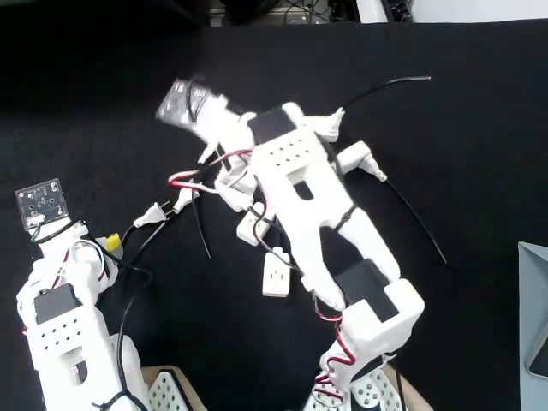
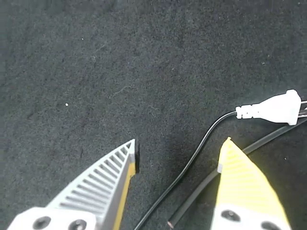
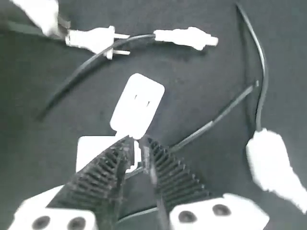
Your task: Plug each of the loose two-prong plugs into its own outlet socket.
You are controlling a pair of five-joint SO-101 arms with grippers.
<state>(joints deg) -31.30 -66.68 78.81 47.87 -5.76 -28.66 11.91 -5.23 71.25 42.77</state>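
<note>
Across the black bench [image 1: 462, 111], the right claw [image 3: 138, 141] is clenched by the outlet sockets [image 3: 137, 103], grip uncertain, while the left claw [image 2: 180, 140] hangs released near a loose two-prong plug [image 2: 276, 109]. Whether anything is in hand is unclear, with no plug looking seated yet. Next, I judge, the right claw must close on a plug's body, prongs kept free.

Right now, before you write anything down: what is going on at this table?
Two robot arms are set to put loose plugs into sockets. The left gripper is open, low over the black cloth, with a plug lying just ahead of it. The right gripper is up above a white socket. Its slots are empty, and another plug lies loose beyond it.
</note>
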